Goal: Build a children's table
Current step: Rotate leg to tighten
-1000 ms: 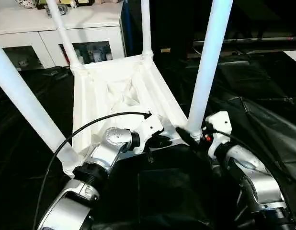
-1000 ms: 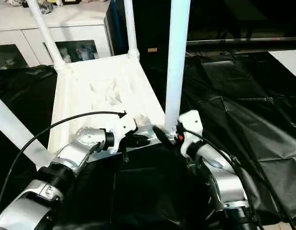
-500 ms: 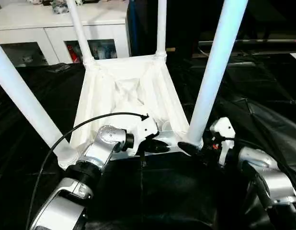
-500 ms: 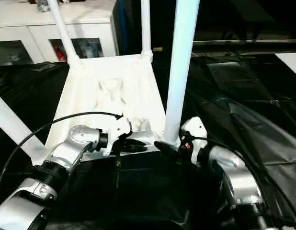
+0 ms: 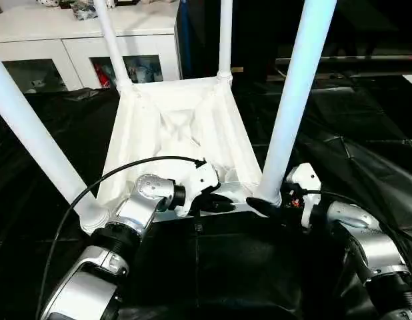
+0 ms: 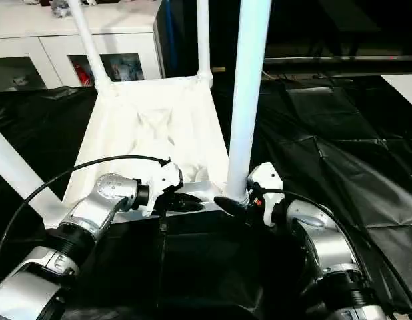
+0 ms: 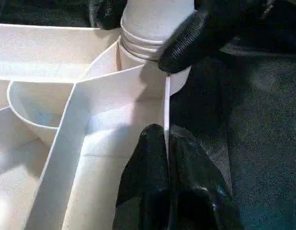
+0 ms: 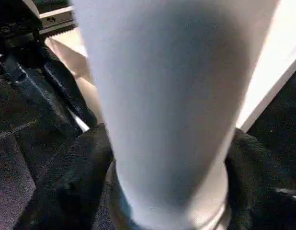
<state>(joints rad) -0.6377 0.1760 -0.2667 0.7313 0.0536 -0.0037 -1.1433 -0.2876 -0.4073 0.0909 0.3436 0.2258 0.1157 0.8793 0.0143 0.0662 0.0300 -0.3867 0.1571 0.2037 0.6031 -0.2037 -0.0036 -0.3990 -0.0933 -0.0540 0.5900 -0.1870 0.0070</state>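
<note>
The children's table stands upside down, its ribbed white top [image 5: 179, 127] on the black sheet with four white legs pointing up. My left gripper [image 5: 216, 202] is at the near edge of the top, shut on the thin rim wall [image 7: 165, 96], close to the near right socket. My right gripper [image 5: 266, 203] is around the flared base of the near right leg [image 5: 296, 93]. Its black fingers [image 8: 66, 182] press the leg [image 8: 172, 96] from both sides. The near left leg [image 5: 33, 140] and both far legs [image 5: 109, 40] stand in their corner sockets.
A white cabinet [image 5: 53, 33] with glass doors stands at the back left. A crumpled black sheet [image 5: 366, 133] covers the floor all round the table. A black cable [image 5: 126, 173] arcs over my left forearm. Dark furniture lines the back right.
The head camera has shifted, so the whole picture moved. My right gripper's fingers have narrowed onto the base of the near right leg. The left gripper keeps its hold on the rim.
</note>
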